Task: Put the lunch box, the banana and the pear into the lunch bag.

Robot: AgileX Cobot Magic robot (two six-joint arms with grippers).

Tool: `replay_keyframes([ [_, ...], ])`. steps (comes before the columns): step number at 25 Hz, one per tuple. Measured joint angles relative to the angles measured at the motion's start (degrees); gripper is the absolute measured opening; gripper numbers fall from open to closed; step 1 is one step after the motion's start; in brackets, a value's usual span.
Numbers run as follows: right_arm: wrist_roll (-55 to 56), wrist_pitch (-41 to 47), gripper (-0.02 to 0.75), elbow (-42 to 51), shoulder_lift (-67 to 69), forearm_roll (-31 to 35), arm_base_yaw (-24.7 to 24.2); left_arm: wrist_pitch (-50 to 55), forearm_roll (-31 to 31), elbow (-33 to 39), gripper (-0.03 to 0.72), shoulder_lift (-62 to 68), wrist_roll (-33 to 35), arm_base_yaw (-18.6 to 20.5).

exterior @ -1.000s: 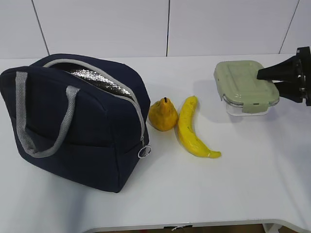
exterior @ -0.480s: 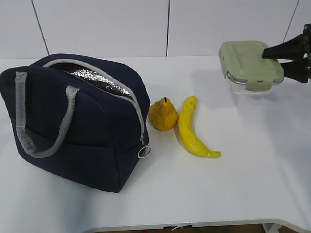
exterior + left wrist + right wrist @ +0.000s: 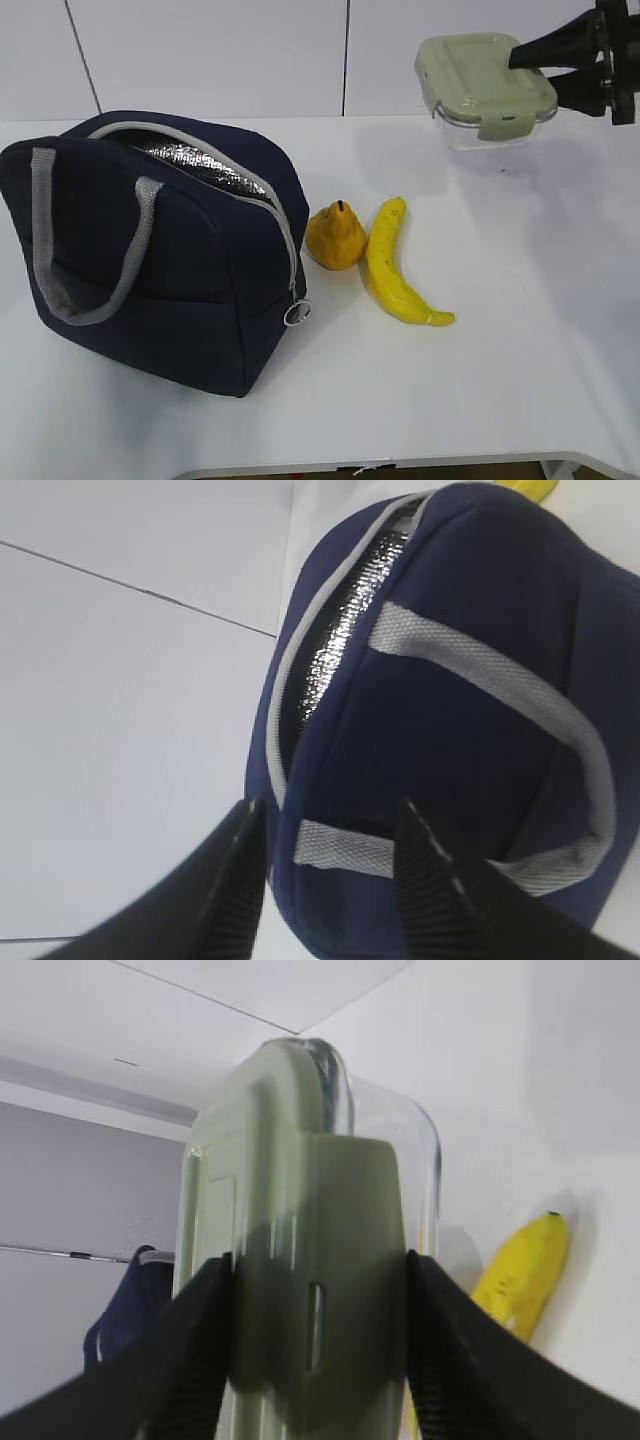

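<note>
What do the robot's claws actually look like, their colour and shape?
Both are black. The right gripper shows two long fingers that taper to narrow tips, mounted on a blocky black body at the picture's edge. In its wrist view the left gripper also has two dark, wedge-shaped fingers with paler edges. No cables or markings are visible.

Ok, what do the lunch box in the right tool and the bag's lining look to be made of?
Lunch box: clear, glossy base, glass or hard plastic by its transparency; matte sage-green lid with clips, likely plastic. Lunch bag: woven navy fabric, and its lining is crinkled, shiny silver, seemingly foil.
</note>
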Motion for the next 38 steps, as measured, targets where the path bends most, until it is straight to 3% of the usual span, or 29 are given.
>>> replay_keyframes([
  [5, 2.8, 0.1, 0.393, -4.3, 0.0, -0.4, 2.2, -0.5, -0.3, -4.9, 0.305, 5.3, 0.6, -1.5],
  [10, 6.4, 0.7, 0.393, -8.3, 0.0, -1.2, 4.1, -2.8, 3.7, -8.1, 0.305, 12.0, 1.1, -8.2],
  [14, 7.8, 0.9, 0.393, -10.5, 0.0, -2.8, 5.8, -7.2, 6.2, -8.6, 0.305, 16.0, 1.1, -11.3],
  [30, 10.4, 2.4, 0.393, -16.7, 0.0, -6.8, 13.9, -13.3, 9.0, -8.6, 0.305, 23.8, 2.3, -12.2],
  [38, 10.7, 2.5, 0.393, -16.8, 0.0, -7.3, 17.5, -15.9, 9.0, -8.6, 0.286, 24.8, 2.9, -15.6],
])
